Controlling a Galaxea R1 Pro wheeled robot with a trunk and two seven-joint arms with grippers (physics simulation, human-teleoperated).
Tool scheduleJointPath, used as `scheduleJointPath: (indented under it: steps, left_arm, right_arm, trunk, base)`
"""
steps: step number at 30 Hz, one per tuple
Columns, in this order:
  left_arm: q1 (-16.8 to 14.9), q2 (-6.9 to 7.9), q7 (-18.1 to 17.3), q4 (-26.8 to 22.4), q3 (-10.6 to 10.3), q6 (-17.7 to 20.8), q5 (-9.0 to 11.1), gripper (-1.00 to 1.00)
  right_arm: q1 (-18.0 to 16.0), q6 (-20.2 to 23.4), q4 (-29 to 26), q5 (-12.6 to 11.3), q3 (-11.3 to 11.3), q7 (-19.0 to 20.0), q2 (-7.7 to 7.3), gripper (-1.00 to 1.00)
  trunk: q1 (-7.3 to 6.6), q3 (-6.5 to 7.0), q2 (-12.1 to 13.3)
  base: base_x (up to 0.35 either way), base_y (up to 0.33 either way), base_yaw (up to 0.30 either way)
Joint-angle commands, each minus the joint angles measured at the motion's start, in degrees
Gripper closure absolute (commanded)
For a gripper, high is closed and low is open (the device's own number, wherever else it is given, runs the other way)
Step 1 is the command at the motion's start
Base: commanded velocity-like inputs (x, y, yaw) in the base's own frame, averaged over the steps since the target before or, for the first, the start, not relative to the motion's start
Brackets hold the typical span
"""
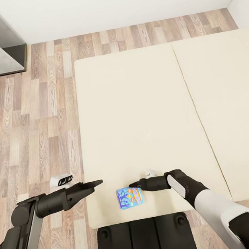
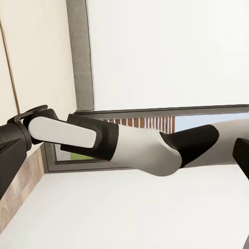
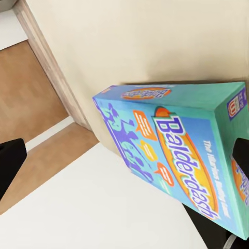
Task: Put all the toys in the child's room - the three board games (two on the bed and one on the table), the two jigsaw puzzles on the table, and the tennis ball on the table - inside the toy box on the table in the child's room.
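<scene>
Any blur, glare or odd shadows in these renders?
Head view: sharp, flat even light, faint shadow beside the small blue board game on the bed. Right wrist view: box lettering slightly soft up close, dim shadow above it. Left wrist view: washed-out white surfaces, no glare.

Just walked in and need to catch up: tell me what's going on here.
The robot stands at the near edge of the bed. Its right gripper reaches the top edge of a small blue Balderdash board game lying on the mattress near that edge; whether it grips the box cannot be told. The left gripper hovers at the bed's near-left corner, holding nothing.
</scene>
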Motion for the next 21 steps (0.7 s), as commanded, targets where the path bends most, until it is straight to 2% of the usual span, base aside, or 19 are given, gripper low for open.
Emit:
scheduleJointPath:
  steps: [1,15,21]
  left_arm:
    - [0.0,0.02,-0.2,0.0,0.0,0.6,0.0,-1.00]
    - [0.0,0.10,-0.2,0.0,0.2,0.6,0.0,-1.00]
    - [0.0,-0.02,-0.2,0.0,0.0,0.6,-0.1,-1.00]
  right_arm:
    - [0.0,0.3,0.0,-0.3,0.2,0.0,-0.03,-1.00]
    - [0.0,0.4,0.3,-0.5,0.0,0.1,-0.09,-1.00]
    - [0.0,0.0,3.4,-0.4,0.1,0.1,-0.03,-1.00]
  trunk:
    - [0.03,-0.06,-0.1]
    - [0.03,-0.06,-0.1]
    - [0.03,-0.06,-0.1]
  base:
    - [0.000,0.000,0.000]
    - [0.000,0.000,0.000]
    - [0.000,0.000,0.000]
